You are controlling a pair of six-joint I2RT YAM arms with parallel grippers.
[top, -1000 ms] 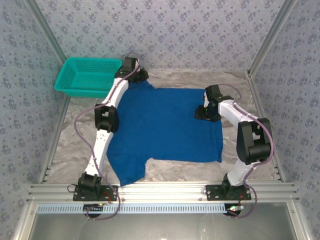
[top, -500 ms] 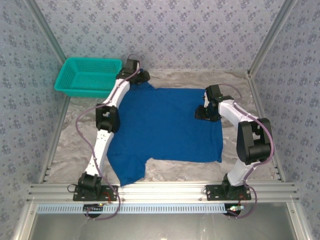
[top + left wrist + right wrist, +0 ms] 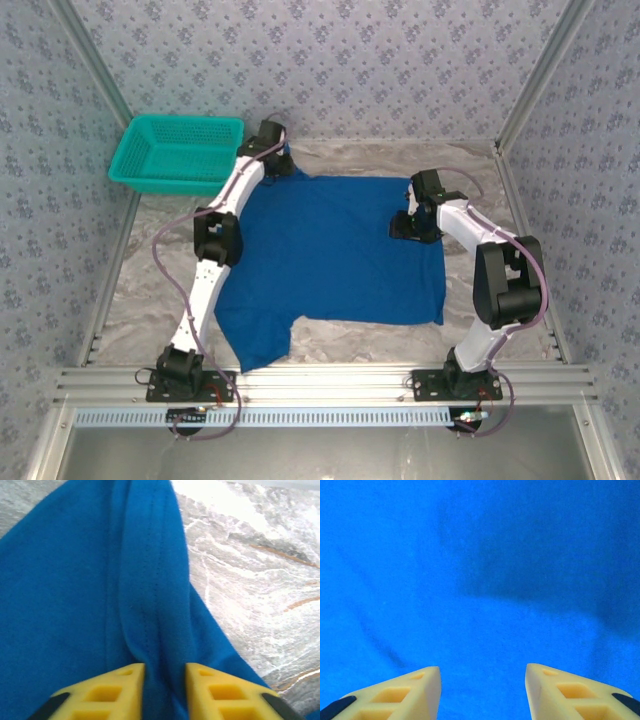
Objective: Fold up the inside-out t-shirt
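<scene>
From above, the left gripper (image 3: 277,152) has its fingertips buried under its own wrist, along with the far corner of the inside-out t-shirt (image 3: 340,250). The right gripper (image 3: 408,226) is the same, tips tucked beneath its wrist. In both wrist views the bottom edge crops the yellow fingers (image 3: 117,690), and the shirt runs off-frame.

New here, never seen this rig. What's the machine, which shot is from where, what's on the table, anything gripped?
Two white robot arms are bolted at the near edge of a marbled table. One picture looks down from above and behind; the other two come from wrist cameras, so the yellow wedges are each arm's own fingers. A blue t-shirt lies spread out, a teal basket at the far left. The left gripper pinches a ridge of the t-shirt's far left edge. The right gripper is open over the cloth, holding nothing.
</scene>
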